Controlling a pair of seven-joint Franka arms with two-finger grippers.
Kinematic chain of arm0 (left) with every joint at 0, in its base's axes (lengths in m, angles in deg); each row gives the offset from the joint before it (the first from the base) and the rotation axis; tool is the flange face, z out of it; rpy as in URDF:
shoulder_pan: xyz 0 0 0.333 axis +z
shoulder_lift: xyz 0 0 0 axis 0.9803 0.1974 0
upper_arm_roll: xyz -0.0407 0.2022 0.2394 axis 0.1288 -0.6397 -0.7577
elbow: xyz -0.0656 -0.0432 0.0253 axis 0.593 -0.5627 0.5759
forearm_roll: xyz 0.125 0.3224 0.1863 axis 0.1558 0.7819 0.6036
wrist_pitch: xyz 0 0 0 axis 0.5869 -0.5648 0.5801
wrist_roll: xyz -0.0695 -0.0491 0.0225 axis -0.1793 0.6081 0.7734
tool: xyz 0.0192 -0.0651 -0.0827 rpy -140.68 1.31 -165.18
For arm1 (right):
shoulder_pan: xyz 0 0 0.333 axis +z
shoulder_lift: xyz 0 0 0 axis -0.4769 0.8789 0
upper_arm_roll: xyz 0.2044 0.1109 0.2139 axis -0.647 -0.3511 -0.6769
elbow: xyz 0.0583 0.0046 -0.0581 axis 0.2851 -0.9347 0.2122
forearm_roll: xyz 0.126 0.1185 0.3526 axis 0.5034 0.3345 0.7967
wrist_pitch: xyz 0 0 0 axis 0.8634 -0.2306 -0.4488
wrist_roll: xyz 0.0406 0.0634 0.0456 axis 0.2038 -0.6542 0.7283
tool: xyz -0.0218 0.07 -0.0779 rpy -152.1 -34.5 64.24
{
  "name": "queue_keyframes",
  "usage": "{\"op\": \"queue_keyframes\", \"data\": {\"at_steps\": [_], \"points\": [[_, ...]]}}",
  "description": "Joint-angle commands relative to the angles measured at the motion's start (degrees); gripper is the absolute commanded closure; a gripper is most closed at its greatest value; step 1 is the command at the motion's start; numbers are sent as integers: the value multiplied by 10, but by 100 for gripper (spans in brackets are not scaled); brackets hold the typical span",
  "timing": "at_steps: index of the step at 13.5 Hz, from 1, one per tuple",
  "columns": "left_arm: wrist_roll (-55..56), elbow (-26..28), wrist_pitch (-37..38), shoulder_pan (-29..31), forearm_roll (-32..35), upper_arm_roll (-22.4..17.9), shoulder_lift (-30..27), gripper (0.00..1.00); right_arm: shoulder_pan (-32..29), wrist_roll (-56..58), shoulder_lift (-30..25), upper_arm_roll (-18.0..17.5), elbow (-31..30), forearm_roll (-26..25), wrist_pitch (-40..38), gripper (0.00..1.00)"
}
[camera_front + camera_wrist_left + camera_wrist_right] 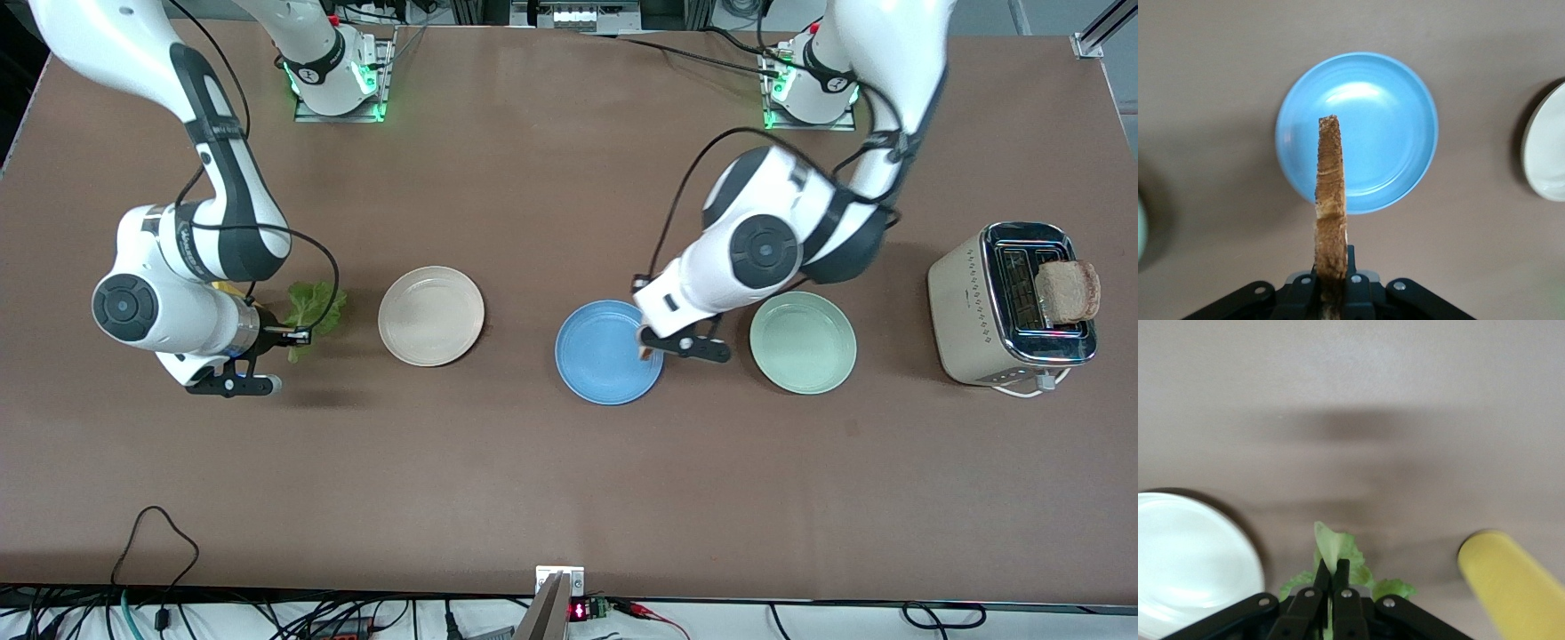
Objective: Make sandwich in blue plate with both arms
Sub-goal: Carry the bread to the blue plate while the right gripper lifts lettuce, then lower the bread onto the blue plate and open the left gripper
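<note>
The left claw (1330,293), clamped on 1 bread slice (1330,200) held edge-on, hangs over the blue plate (596,356), apparently for lowering. The right claw (1331,577) pinches the lettuce leaf (313,309) above the desk (533,489) beside the cream plate (431,316), likely awaiting its turn.

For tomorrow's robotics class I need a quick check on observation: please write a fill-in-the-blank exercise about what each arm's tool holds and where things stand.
1. The left tool holds a bread slice over the ____ plate.
2. The right tool is shut on a ____ leaf.
3. Another slice sticks up from the ____.
4. The cream-white plate lies toward the ____ arm's end.

Missing words: blue; lettuce; toaster; right
</note>
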Motion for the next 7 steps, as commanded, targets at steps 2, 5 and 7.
{"op": "queue_keyframes", "data": {"at_steps": [2,5,7], "points": [[16,-13,-57,-17,-94,-6,51,100,37,-118,1,0,23,69,-23,100],[14,-14,-90,-23,-159,-5,74,100,79,-213,2,0,23,73,-21,100],[8,-15,-104,-27,-191,-6,84,100,105,-257,5,0,23,72,-15,100]]}}
